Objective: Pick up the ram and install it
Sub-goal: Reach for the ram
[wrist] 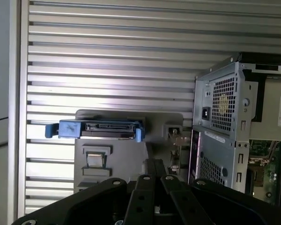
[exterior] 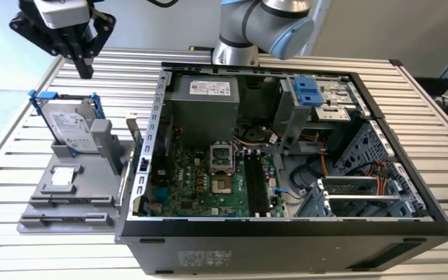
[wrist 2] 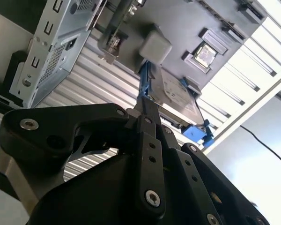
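Silver slatted table [exterior: 21,116] carries an open computer case [exterior: 286,230] and, at the exterior view's left of it, a grey holder [exterior: 68,201]. On the holder stands a hard drive [exterior: 74,131] in a blue-edged bracket, and a small square silver plate [exterior: 65,174] lies lower on it. An expansion card stands on its edge at the holder's side, just beside the outer wall of the case and not touched by anything. The gripper [exterior: 84,71] hangs well above the holder, over the hard drive, pointing down. Its fingers [wrist: 148,169] are pressed close together and hold nothing. Inside the case, the long black slots [exterior: 256,186] on the motherboard [exterior: 196,181] have no stick in them.
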Tool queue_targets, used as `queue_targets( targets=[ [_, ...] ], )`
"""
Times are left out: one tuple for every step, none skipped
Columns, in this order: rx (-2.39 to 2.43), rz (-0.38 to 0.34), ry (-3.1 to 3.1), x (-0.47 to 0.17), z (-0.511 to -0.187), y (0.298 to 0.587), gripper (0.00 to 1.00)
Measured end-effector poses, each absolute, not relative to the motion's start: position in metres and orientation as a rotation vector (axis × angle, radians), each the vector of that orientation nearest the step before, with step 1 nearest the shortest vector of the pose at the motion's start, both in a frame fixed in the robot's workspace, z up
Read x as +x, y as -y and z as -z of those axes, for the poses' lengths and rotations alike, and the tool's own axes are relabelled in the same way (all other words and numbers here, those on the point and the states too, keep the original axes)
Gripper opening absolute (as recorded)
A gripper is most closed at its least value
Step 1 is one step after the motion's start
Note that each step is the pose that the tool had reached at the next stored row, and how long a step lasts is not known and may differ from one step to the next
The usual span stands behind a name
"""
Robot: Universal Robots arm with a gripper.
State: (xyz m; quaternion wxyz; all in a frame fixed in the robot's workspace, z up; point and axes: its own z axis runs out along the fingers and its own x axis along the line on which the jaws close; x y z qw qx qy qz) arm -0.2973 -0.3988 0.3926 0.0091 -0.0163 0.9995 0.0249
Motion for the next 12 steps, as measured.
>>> queue_targets(
  targets=[
    [-0.051, -0.078, -3.122, -0.3, -0.393, 0.399, 0.0],
    [-0.051, -0.078, -3.122, -0.302, -0.393, 0.399, 0.0],
    [-0.051, -0.078, -3.122, -0.305, -0.393, 0.399, 0.0],
    [-0.051, -0.078, -3.122, -0.308, -0.393, 0.399, 0.0],
    [-0.051, -0.078, -3.122, -0.31, -0.393, 0.399, 0.0],
    [-0.051, -0.078, -3.122, -0.313, -0.393, 0.399, 0.0],
    [-0.051, -0.078, -3.122, -0.315, -0.393, 0.399, 0.0],
    [-0.051, -0.078, -3.122, -0.317, -0.393, 0.399, 0.0],
    [-0.051, -0.078, -3.122, -0.32, -0.393, 0.399, 0.0],
    [-0.051, -0.078, -3.122, -0.323, -0.393, 0.399, 0.0],
    [-0.051, -0.078, -3.122, -0.325, -0.393, 0.399, 0.0],
    [-0.051, -0.078, -3.122, -0.328, -0.393, 0.399, 0.0]
  ],
)
